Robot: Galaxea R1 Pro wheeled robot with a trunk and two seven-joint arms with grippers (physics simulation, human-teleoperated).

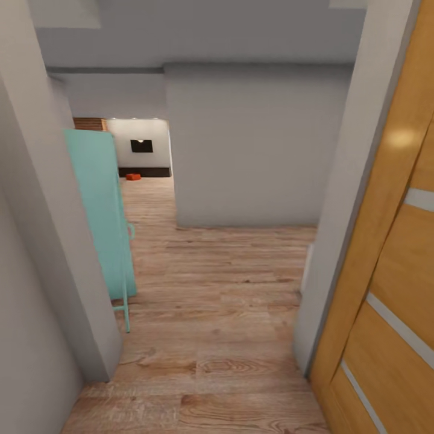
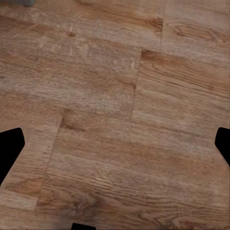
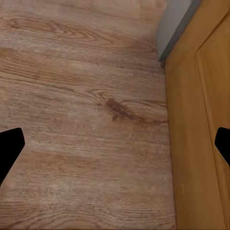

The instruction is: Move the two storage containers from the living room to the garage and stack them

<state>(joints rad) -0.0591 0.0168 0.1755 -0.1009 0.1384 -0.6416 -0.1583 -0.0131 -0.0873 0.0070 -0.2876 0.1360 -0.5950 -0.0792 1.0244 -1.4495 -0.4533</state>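
Looking through a doorway, the head view runs down a hall of light wood plank floor toward the living room far ahead. There, on the planks in front of a dark low cabinet, sits a small orange-red shape, probably one of the storage containers, though it is too small to make out its walls. A black rectangle shows on the white wall above the cabinet, and a strip of brick lies to its left. A grey wall block stands between the hall and that room on the right. A mint-green panel leans out at the left jamb, and a wooden door with pale stripes stands at the right edge.

The left gripper hangs over bare planks, its fingers spread wide apart with nothing between them. The right gripper likewise has its fingers wide apart, over planks just beside the wooden door's lower edge.
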